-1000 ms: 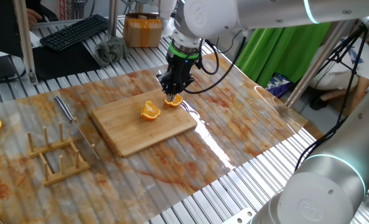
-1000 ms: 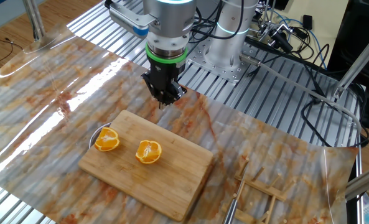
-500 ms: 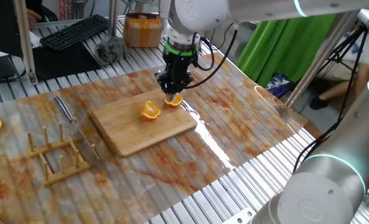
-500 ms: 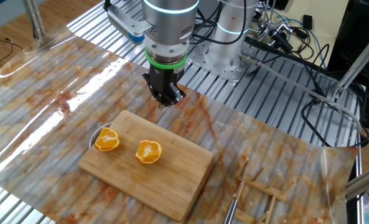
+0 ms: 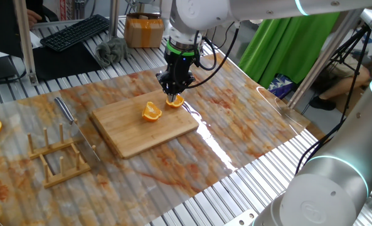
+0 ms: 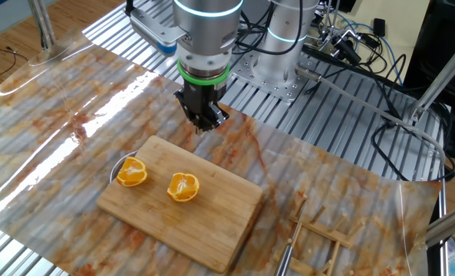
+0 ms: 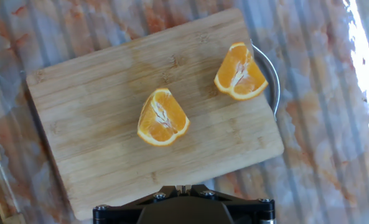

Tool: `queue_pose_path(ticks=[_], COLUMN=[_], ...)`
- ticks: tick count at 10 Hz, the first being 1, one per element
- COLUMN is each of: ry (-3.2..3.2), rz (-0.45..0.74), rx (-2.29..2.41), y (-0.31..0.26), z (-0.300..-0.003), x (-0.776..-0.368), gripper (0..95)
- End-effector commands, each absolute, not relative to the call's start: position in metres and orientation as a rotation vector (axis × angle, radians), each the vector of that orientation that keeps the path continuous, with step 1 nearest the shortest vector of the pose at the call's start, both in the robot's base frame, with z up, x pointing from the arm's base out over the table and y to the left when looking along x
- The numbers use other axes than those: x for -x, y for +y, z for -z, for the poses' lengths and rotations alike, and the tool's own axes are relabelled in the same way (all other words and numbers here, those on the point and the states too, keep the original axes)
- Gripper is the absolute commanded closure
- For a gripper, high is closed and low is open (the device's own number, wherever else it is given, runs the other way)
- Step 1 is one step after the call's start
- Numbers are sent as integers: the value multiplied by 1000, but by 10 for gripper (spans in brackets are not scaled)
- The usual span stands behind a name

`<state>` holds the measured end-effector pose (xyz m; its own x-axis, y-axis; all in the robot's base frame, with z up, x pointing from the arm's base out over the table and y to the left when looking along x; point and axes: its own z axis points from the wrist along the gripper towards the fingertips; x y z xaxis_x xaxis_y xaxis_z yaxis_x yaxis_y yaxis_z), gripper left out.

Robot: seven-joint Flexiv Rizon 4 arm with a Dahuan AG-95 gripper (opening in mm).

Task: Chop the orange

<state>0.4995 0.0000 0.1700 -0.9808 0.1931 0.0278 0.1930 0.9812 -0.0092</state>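
The other fixed view shows the hand [image 6: 202,123] pointing straight down, fingers together, above the wooden board's [image 6: 212,215] far edge.

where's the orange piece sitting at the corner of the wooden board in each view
One fixed view: the orange wedge at the board's corner sits just above centre, directly under the black gripper.
The other fixed view: left of centre, at the board's left corner.
Hand view: upper right, near the board's right edge.
Shared landmark: the rectangular wooden cutting board, with a second orange wedge nearer its middle.
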Motion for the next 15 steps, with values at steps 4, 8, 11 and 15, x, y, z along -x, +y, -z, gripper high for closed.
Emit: queue_pose_path(ticks=[4, 8, 11, 15], ry=[-3106, -3106, -3098, -3087], rz=[-2, 31, 9, -33], rx=[207, 201, 305, 417], y=[0, 0, 0, 0], z=[-170, -170, -170, -170], x=[-500, -500, -500, -500], gripper=[950, 950, 950, 950])
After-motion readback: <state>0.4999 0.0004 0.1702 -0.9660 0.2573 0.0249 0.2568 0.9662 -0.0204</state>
